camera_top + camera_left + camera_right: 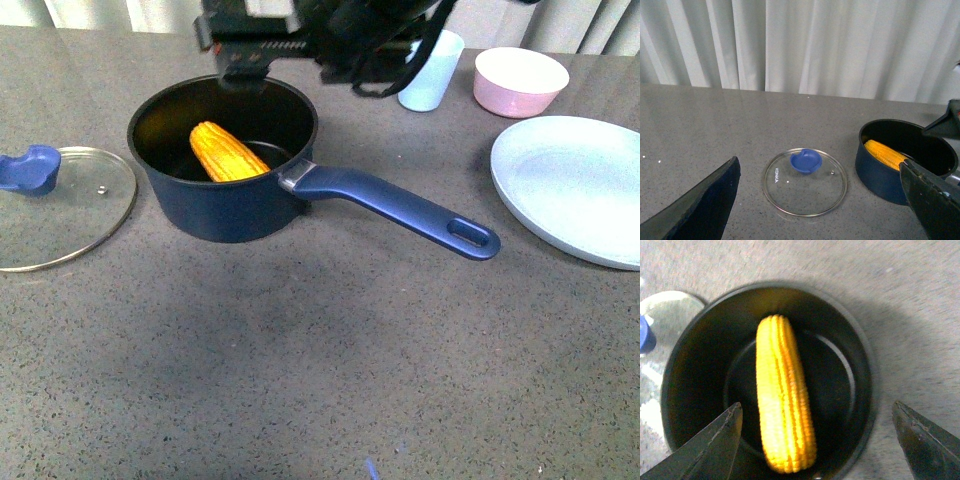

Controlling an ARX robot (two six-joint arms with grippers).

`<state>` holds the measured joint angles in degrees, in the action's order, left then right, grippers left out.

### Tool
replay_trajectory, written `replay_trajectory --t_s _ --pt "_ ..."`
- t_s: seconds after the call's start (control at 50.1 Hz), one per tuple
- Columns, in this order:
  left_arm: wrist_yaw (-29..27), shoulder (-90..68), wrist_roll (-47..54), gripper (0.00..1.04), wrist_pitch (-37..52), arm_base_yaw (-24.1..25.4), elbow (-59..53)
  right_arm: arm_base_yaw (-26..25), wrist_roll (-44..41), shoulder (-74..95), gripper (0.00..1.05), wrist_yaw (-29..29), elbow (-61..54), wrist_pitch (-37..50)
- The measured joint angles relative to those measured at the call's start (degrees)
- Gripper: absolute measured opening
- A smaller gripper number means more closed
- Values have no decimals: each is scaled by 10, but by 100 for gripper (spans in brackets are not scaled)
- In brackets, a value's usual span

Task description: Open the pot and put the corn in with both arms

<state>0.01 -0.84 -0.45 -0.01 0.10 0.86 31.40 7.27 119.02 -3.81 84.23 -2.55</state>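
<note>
Grey speckled countertop (300,340), white curtains behind. Directly under the right gripper (815,440), fingers spread wide apart and empty: the pot (225,205), uncovered, with the corn (228,153) lying inside, leaning on the wall. Below the left gripper (820,205), likewise spread and empty: the glass lid (805,181), flat beside the pot.
</note>
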Motion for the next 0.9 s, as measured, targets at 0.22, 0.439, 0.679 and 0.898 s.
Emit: replay_trajectory --t_s 0.22,0.439,0.679,0.898 --pt "0 0 0 96 0 0 0 -76 9 -180 96 57 -134 76" --pt "0 0 0 96 0 0 0 -122 7 -325 96 87 -246 90" --pt "0 0 0 96 0 0 0 -176 -57 -470 68 172 -412 324" --pt "0 0 0 96 0 0 0 -223 -69 -565 19 126 -600 404"
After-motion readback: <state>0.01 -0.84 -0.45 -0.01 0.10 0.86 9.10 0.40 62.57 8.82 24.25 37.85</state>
